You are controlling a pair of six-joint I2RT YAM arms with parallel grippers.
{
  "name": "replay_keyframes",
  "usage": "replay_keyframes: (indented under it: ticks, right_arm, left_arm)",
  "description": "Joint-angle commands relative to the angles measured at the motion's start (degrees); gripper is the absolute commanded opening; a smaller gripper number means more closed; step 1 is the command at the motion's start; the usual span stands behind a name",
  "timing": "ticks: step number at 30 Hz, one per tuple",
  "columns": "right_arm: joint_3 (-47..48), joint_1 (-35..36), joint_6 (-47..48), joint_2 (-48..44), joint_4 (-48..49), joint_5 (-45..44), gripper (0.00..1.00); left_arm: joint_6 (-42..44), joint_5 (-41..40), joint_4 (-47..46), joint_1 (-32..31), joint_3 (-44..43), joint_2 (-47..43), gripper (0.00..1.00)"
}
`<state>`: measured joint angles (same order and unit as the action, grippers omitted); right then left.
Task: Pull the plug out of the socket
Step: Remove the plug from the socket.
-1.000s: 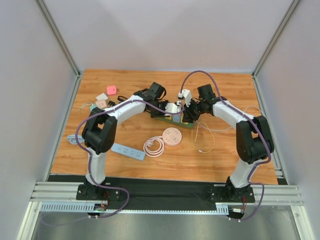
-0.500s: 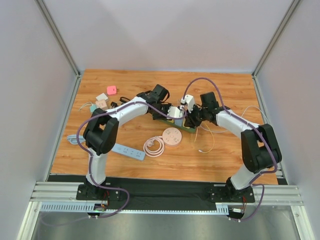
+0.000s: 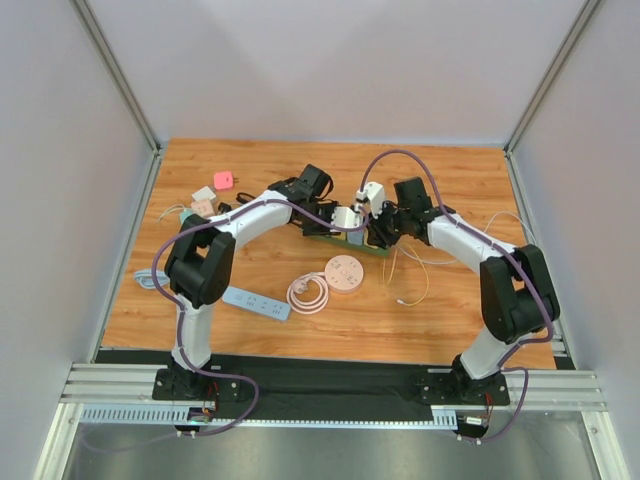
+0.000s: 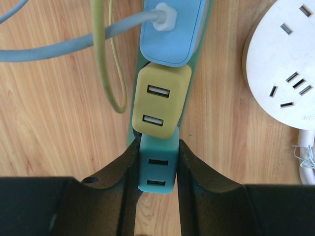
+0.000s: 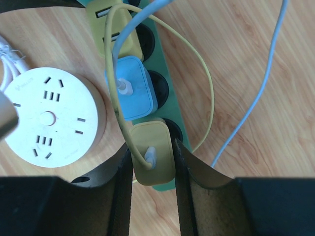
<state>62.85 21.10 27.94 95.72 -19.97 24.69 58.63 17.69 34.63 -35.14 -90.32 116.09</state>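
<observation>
Firmly pinching teal plug (image 4: 157,168) with left gripper (image 4: 157,147), corded yellow plug (image 5: 160,135) with right gripper (image 5: 151,147); both plugs seated at opposite ends of green strip (image 5: 174,111) on table (image 3: 450,310).

The strip (image 3: 377,250) is lying mid-table (image 3: 450,310) with plugs (image 4: 157,103) sitting on it in a row. The left gripper (image 4: 156,157) is straddling the left plug (image 4: 156,183), and the right gripper (image 5: 152,162) is straddling the right plug (image 5: 158,140). A round socket (image 3: 343,273) is lying just before the strip, a coil (image 3: 308,293) left of that, a flat strip (image 3: 255,303) farther left, and adapters (image 3: 205,200) at the far left.
</observation>
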Motion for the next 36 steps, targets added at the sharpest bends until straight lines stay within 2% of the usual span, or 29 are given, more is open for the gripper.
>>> replay_keyframes:
  ticks: [1,5,9,12,13,16,20,24,30,36]
  right_arm:
    - [-0.62,6.76,6.59,-3.79,2.39,-3.86,0.00]
    - [-2.11,11.06,10.98,-4.14,4.57,-13.40,0.00]
    - [-0.19,11.16,9.06,-3.00,2.66,-11.69,0.00]
    - [2.09,7.05,4.16,-2.65,-0.15,1.64,0.00]
    - [5.06,5.80,1.96,-2.04,-3.82,9.95,0.00]
    - [6.14,2.72,-2.09,-1.15,-3.34,15.90,0.00]
    - [4.31,2.54,-2.81,-3.25,0.09,10.92,0.00]
    - [1.58,2.54,1.58,-4.32,0.37,6.61,0.00]
    - [0.70,2.01,4.40,-5.11,-2.10,6.78,0.00]
    - [4.12,1.84,4.92,-5.81,-4.55,6.16,0.00]
  left_arm:
    - [-7.74,-1.87,-0.53,-1.16,0.94,4.67,0.00]
    - [-7.65,-2.05,-0.44,-1.34,0.94,4.84,0.00]
    - [-7.74,-2.05,-0.36,-1.34,0.76,4.93,0.00]
    - [-7.74,-2.05,-0.44,-1.25,0.85,4.84,0.00]
    - [-7.74,-2.14,-0.44,-1.25,0.85,4.84,0.00]
    - [-7.65,-2.14,-0.36,-1.34,0.94,4.84,0.00]
    - [-7.65,-2.05,-0.53,-1.34,1.03,4.76,0.00]
    - [-7.65,-2.05,-0.53,-1.25,0.94,4.76,0.00]
    - [-7.65,-2.14,-0.62,-1.25,0.94,4.84,0.00]
    - [-7.92,-2.31,-0.97,-1.34,1.11,4.67,0.00]
